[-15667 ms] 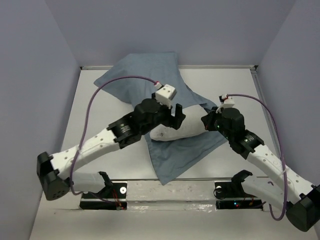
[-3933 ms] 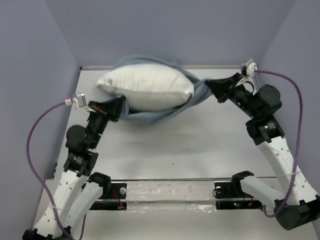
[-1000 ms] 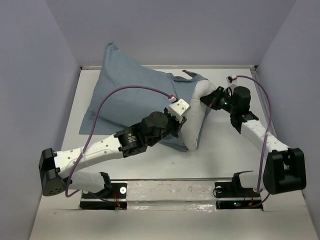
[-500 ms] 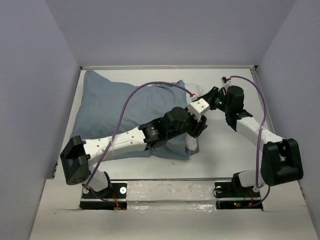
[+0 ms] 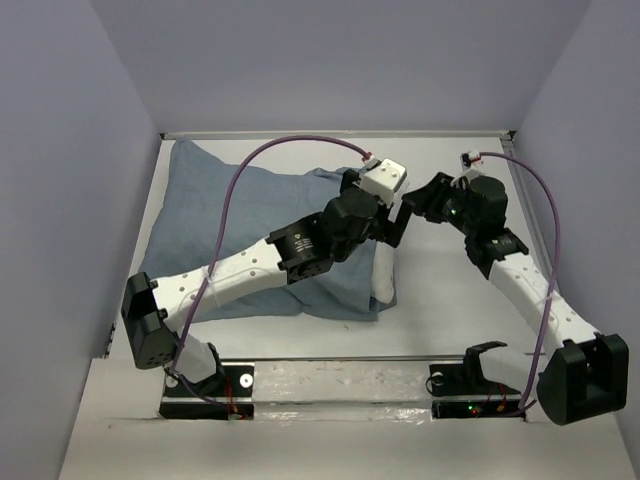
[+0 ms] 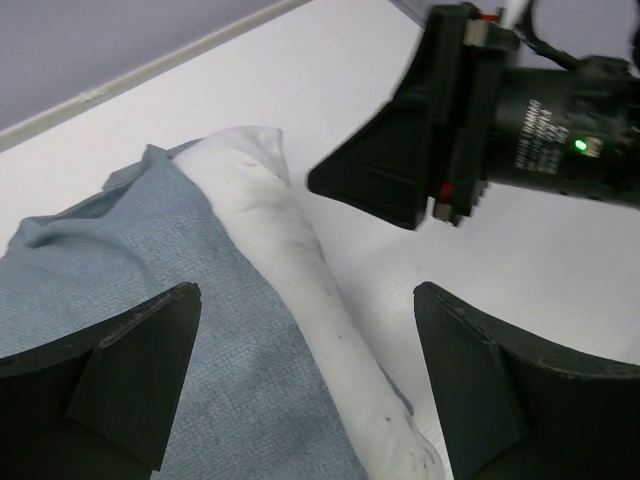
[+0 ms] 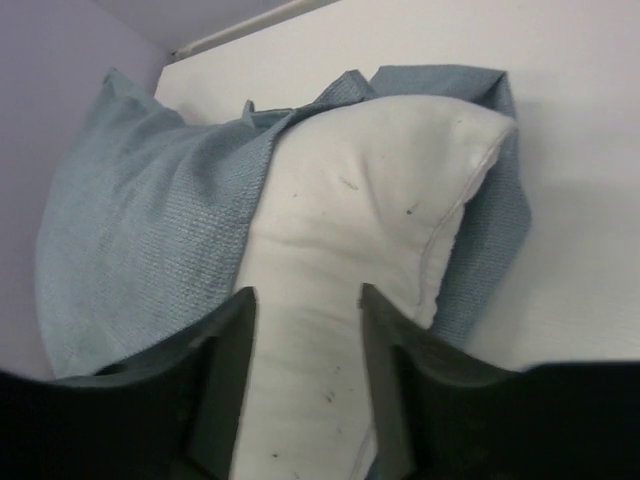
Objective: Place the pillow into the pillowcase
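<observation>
The pillow (image 5: 383,278) sits mostly inside the pillowcase (image 5: 215,215), lying on the left side of the bench (image 5: 455,300). A white strip pokes out of the open end, so we judge that one last tuck is left. The left tool (image 6: 305,295) hovers over that strip, fingers spread wide and holding nothing. The right tool (image 7: 305,300) hangs just beside it, fingers apart and empty too. From above, the left arm covers much of the opening, so we cannot tell how far the cloth reaches there.
</observation>
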Motion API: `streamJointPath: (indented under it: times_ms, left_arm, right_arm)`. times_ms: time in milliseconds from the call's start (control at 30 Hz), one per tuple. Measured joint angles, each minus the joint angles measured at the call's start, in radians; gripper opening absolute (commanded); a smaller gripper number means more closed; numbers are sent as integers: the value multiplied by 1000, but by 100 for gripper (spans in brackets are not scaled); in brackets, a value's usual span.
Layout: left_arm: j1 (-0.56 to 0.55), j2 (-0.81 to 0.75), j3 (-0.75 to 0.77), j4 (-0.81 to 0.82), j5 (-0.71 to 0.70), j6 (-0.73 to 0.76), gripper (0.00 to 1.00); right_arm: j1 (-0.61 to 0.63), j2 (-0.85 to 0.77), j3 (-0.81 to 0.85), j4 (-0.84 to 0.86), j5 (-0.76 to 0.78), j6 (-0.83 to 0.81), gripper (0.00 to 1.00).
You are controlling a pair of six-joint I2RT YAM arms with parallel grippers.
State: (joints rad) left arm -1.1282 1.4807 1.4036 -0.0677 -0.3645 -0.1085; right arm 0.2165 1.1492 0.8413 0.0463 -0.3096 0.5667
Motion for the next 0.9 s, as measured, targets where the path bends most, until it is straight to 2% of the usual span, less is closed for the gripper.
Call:
streamJointPath:
  times_ms: [133, 267, 333, 367, 400, 433, 467, 500, 667, 800, 833, 900]
  left_arm:
    - [5, 88, 92, -50, -110, 19, 99]
    - [16, 259, 186, -100, -195, 44, 99]
    - [29, 360, 237, -132, -215, 53, 99]
    - [42, 412, 258, -149, -220, 60, 95]
    - [48, 438, 266, -157, -224, 65, 80]
    - [60, 473, 273, -167, -229, 70, 27]
    - [68, 497, 275, -170, -235, 76, 4]
    - [78, 521, 275, -169, -247, 82, 0]
    - [92, 500, 225, -109, -295, 132, 0]
    - [99, 330, 37, -14, -235, 113, 0]
    - [109, 249, -29, 21, -188, 92, 0]
    - [133, 124, -114, 41, -132, 61, 0]
  right_arm:
    - [-16, -74, -60, -33, 101, -11, 10]
    - [-32, -133, -122, -93, 191, -21, 9]
    - [-34, -158, -143, -118, 217, -23, 15]
    - [-35, -169, -151, -124, 226, -25, 18]
    - [-35, -177, -158, -129, 229, -27, 22]
    - [-35, -188, -166, -130, 232, -28, 28]
    - [-35, -193, -171, -132, 233, -31, 30]
    - [-35, -193, -171, -136, 232, -33, 32]
    - [-39, -102, -171, -121, 135, -63, 33]
    - [-29, -11, -171, -69, 53, -62, 31]
    - [-22, 1, -171, -56, 47, -59, 26]
    - [-3, 32, -171, -18, 39, -48, 21]
